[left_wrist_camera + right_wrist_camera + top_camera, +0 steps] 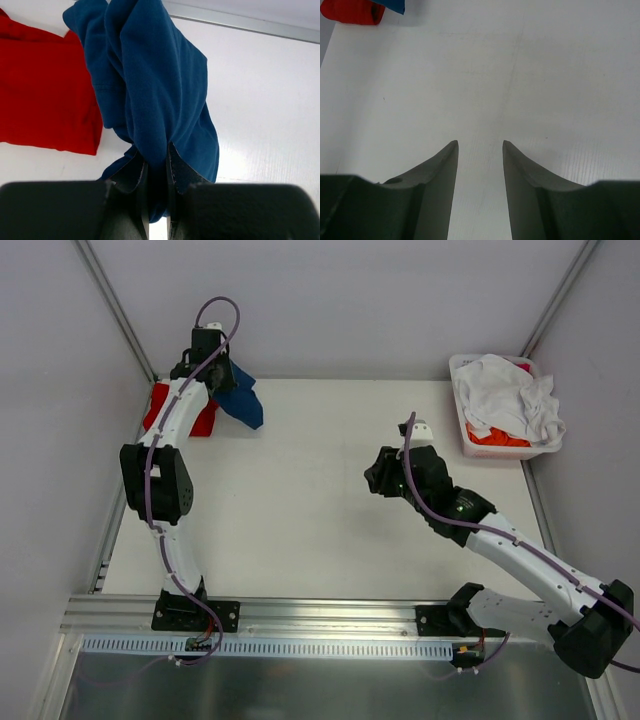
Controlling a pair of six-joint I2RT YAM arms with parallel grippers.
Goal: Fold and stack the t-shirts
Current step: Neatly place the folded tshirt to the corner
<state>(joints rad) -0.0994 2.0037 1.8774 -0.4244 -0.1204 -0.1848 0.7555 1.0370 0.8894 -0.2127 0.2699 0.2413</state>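
Note:
At the table's far left, my left gripper [222, 375] is shut on a bunched navy blue t-shirt [243, 402], which hangs from it in loose folds. In the left wrist view the blue cloth [150, 90] is pinched between the closed fingers [180, 167] of that gripper [157, 152]. A folded red t-shirt [45, 95] lies flat just left of it [160, 408]. My right gripper [376, 480] hovers over bare table right of centre, open and holding nothing [480, 144]. The blue print is hidden.
A white basket [462, 430] at the far right corner holds a crumpled white t-shirt [505, 390] over an orange one [500, 437]. Grey walls and metal rails border the white table [300, 520]. The red t-shirt [352, 12] and a blue corner [395, 5] show in the right wrist view.

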